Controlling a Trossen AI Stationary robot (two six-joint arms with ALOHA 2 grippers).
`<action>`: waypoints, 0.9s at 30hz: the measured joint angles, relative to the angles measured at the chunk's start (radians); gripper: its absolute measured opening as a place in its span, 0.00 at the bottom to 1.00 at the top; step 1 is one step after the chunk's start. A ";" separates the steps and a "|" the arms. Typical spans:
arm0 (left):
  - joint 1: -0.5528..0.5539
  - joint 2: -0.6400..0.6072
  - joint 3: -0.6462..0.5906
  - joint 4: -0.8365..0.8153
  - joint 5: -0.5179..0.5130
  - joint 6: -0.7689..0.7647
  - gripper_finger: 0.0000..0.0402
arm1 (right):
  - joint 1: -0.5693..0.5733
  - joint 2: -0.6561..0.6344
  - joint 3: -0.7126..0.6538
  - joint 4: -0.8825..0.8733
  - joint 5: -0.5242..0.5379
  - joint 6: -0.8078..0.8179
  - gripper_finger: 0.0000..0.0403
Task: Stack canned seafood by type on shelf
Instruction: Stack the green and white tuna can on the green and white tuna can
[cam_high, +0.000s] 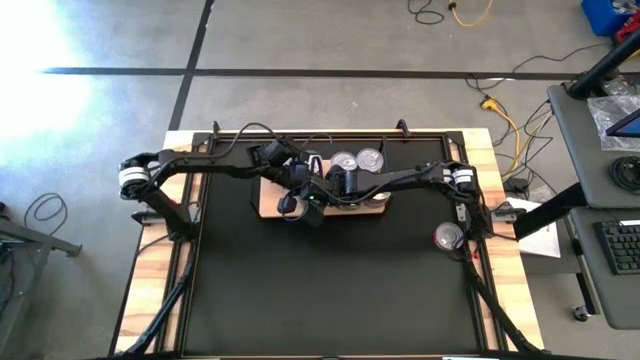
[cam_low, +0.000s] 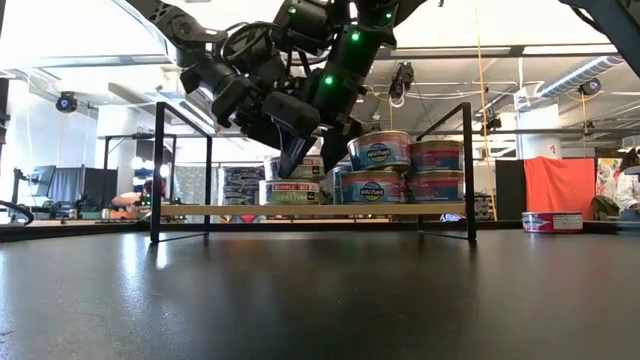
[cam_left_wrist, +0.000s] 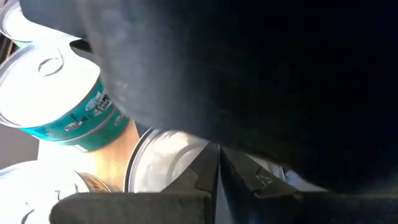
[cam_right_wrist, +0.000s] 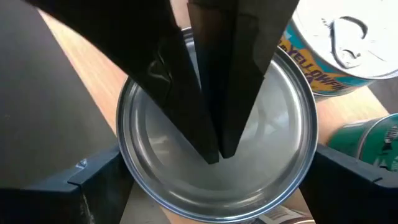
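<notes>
High view: both arms meet over the shelf (cam_high: 268, 206); one stray can (cam_high: 447, 237) sits on the surface at right.

Low view: stacked cans (cam_low: 378, 151) on the shelf.

Right wrist view: right gripper (cam_right_wrist: 214, 186) straddles a silver-topped can (cam_right_wrist: 267, 168), fingers wide, with the left gripper (cam_right_wrist: 214, 152), closed and empty, pressing on its lid.

Judgement: placing step; next, lift clear and fetch the stray.

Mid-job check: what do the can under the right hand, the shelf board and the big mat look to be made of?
Can: bare metal, shiny silver lid with a raised rolled rim and mirror-like reflections. Shelf board: light wood, matte, pale grain showing in the right wrist view; its end frames look like thin black metal rod. Mat: dark, smooth, slightly glossy sheet, perhaps rubber or vinyl; hard to say.
</notes>
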 joint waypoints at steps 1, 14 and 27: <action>0.002 0.000 0.000 -0.006 0.000 0.000 0.00 | 0.000 0.000 0.000 0.000 -0.004 -0.001 0.92; 0.016 -0.033 -0.001 -0.046 -0.016 0.007 0.00 | 0.000 -0.004 0.004 0.009 -0.013 -0.014 0.92; 0.025 -0.018 -0.002 -0.077 -0.013 0.026 0.00 | 0.001 -0.016 0.021 -0.064 -0.012 -0.030 0.92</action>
